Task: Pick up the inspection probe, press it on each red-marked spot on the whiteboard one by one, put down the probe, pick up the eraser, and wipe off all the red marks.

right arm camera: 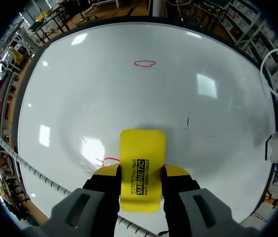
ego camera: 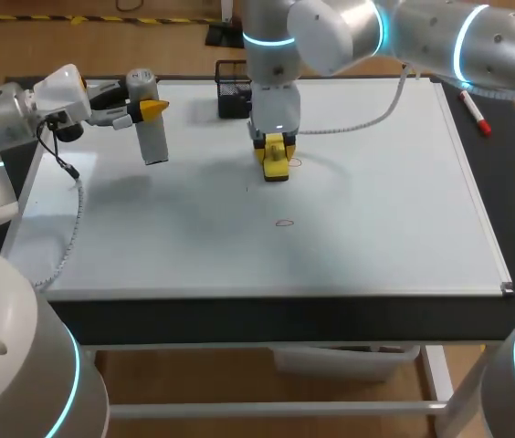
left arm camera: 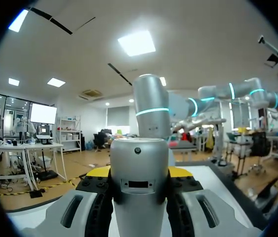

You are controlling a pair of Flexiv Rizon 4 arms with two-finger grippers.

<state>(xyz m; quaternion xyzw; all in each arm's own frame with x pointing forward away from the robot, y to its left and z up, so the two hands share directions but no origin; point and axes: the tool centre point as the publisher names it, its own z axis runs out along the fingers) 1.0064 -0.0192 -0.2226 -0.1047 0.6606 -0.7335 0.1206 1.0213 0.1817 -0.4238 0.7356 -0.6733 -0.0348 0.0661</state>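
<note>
My left gripper [ego camera: 148, 108] hangs above the whiteboard's [ego camera: 376, 210] far left part, shut on the grey cylindrical probe [ego camera: 152, 128]. In the left wrist view the probe [left arm camera: 139, 197] fills the gap between the yellow-tipped fingers of that gripper [left arm camera: 139, 173]. Over the board's middle back, my right gripper [ego camera: 274, 151] is shut on the yellow eraser [ego camera: 276, 164], which rests on the board. One red mark [ego camera: 296, 162] shows right beside the eraser, another [ego camera: 284, 222] lies nearer the front. From the right wrist, the eraser [right arm camera: 142, 163] sits in the right gripper [right arm camera: 140, 173], with a red mark [right arm camera: 110, 160] at its side and the oval mark [right arm camera: 145, 63] ahead.
A black holder box [ego camera: 230, 91] stands at the whiteboard's back edge behind my right arm. A red marker [ego camera: 475, 113] lies on the dark table right of the board. A white cable runs from my right arm across the board's back right.
</note>
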